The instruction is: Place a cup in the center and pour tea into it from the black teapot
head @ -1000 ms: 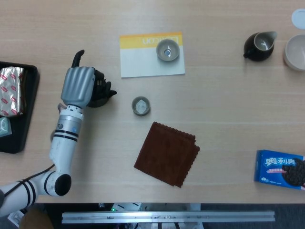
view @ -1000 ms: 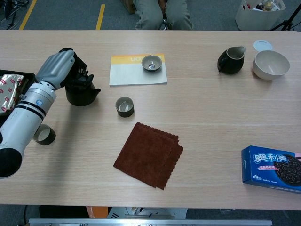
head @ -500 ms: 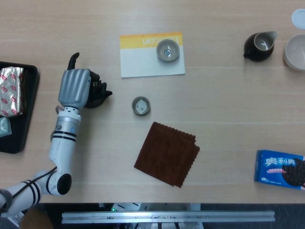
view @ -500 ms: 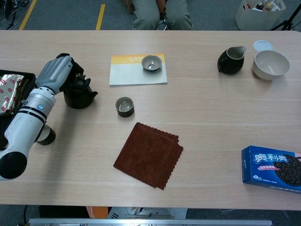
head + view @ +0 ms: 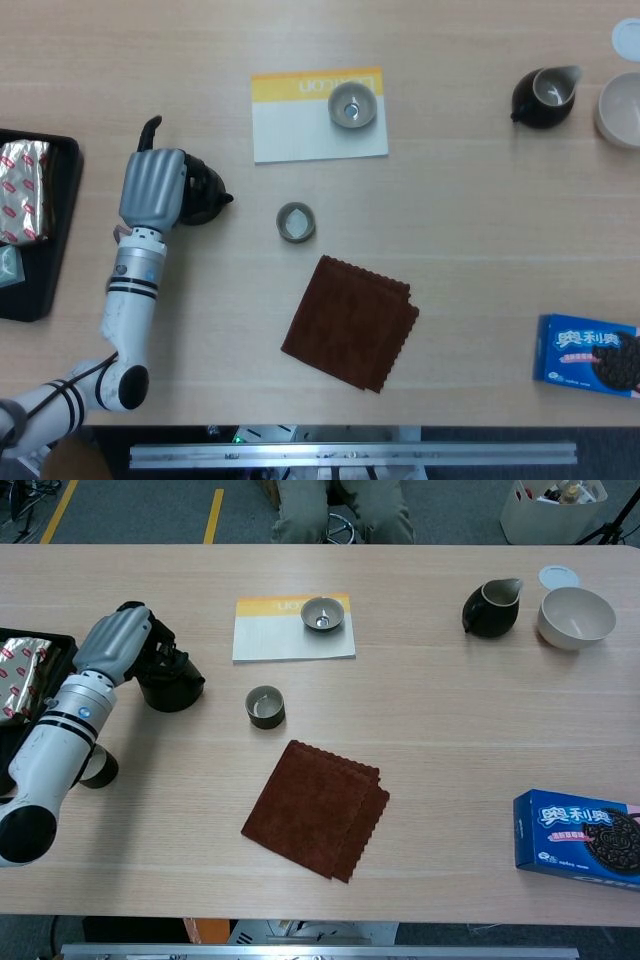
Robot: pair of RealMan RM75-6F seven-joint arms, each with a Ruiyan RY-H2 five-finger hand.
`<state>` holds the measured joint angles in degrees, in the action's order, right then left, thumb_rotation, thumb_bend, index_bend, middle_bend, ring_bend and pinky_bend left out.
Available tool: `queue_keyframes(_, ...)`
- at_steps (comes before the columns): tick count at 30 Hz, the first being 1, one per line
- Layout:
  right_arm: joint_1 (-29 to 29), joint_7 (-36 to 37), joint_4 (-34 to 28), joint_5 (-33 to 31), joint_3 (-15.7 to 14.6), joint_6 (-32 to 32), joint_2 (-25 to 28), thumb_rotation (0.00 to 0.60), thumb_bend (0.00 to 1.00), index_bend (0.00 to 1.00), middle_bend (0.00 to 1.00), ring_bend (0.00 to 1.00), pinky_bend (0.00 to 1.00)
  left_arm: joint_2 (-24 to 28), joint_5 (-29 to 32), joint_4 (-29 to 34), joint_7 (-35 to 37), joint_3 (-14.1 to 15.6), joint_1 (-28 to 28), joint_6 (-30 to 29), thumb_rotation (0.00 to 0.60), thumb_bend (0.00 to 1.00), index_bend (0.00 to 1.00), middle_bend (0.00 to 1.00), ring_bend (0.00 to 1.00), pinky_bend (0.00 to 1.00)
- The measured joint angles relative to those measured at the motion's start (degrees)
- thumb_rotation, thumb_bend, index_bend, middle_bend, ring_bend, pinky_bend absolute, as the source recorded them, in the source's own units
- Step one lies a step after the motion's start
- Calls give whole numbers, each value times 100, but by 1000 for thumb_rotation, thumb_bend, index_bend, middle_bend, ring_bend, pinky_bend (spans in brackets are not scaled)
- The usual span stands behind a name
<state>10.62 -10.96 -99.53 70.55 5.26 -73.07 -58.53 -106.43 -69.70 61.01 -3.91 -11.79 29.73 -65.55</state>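
Observation:
The black teapot (image 5: 203, 190) (image 5: 172, 682) stands on the table at the left, its spout pointing right. My left hand (image 5: 152, 186) (image 5: 112, 646) is at the pot's left side, fingers curled around the handle side; its back hides the grip from above. A small grey-green cup (image 5: 296, 222) (image 5: 265, 706) stands near the table's middle, apart from the pot, just above the brown cloth (image 5: 350, 322) (image 5: 316, 808). My right hand shows in neither view.
A second cup (image 5: 352, 105) sits on a white and yellow card (image 5: 318, 128). Another small cup (image 5: 97, 767) stands by my left forearm. A black tray (image 5: 40, 290) with snack packets is at the far left. A dark pitcher (image 5: 544, 95), white bowl (image 5: 621, 110) and blue biscuit box (image 5: 590, 356) are on the right.
My left hand has shifted left and drawn back, so more of the teapot's body shows. The pot moved slightly left with it. The middle cup has not moved.

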Motion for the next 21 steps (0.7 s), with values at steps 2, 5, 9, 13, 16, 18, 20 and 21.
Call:
queue_keyframes(2, -2, 5, 4, -6, -1, 4, 2, 600, 226, 86, 113, 0, 0, 16, 31, 27, -41, -12, -6, 23, 527, 381, 774, 810, 653, 88)
queue_keyframes(5, -6, 21, 11, -11, 1, 5, 3, 600, 226, 86, 113, 0, 0, 56, 69, 89, -103, -33, -10, 52, 503, 381, 736, 756, 581, 88)
queue_keyframes(9, -2, 45, 15, 0, 4, 17, 4, 600, 225, 86, 113, 0, 0, 133, 143, 222, -196, -57, -16, 115, 407, 381, 656, 656, 464, 88)
queue_keyframes(13, 9, 49, 15, 11, 4, 29, -10, 600, 226, 86, 113, 0, 0, 249, 228, 421, -291, -86, -19, 187, 368, 381, 568, 569, 392, 88)
queue_keyframes(16, 10, 54, 12, 13, 12, 21, -7, 600, 226, 86, 113, 0, 0, 347, 284, 587, -338, -118, -20, 225, 355, 381, 497, 514, 366, 88)
queue_keyframes(18, 6, 61, 7, 13, 19, 6, 0, 600, 226, 86, 113, 0, 0, 419, 308, 708, -358, -141, -18, 241, 351, 381, 462, 482, 348, 88)
queue_keyframes(20, -1, 76, 0, 15, 27, -13, 7, 600, 226, 86, 113, 0, 0, 493, 321, 844, -365, -167, -15, 245, 349, 381, 440, 449, 318, 88)
queue_keyframes(21, -5, 88, -5, 16, 33, -26, 13, 600, 226, 86, 113, 0, 0, 527, 322, 907, -364, -178, -14, 243, 347, 381, 429, 430, 300, 88)
